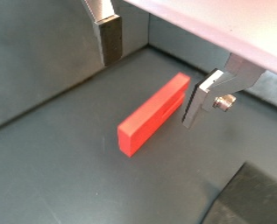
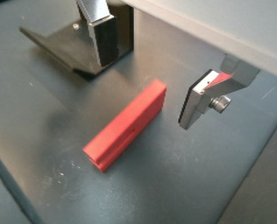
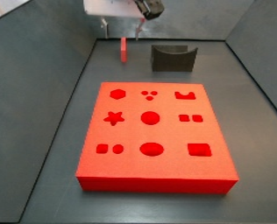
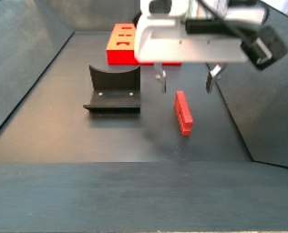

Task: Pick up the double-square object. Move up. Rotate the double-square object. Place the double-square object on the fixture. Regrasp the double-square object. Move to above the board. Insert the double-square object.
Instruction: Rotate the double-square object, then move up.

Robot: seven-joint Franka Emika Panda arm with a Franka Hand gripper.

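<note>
Gripper (image 2: 152, 74) hovers over block (image 2: 125, 125) on floor, fingers apart, empty; risk: skewed descent could nudge block, spoiling grasp near fixture (image 4: 112, 88).

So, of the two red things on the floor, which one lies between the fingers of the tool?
The double-square object, the small thin red block, lies between the open fingers of the tool. The board is the big slab with cutouts.

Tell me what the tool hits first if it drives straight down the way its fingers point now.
Most likely the double-square object. The open tool hangs above it, one finger on each side in both wrist views, block lying on the dark floor. If the fingers clear its sides, they reach the floor instead; the gap is hard to judge.
</note>
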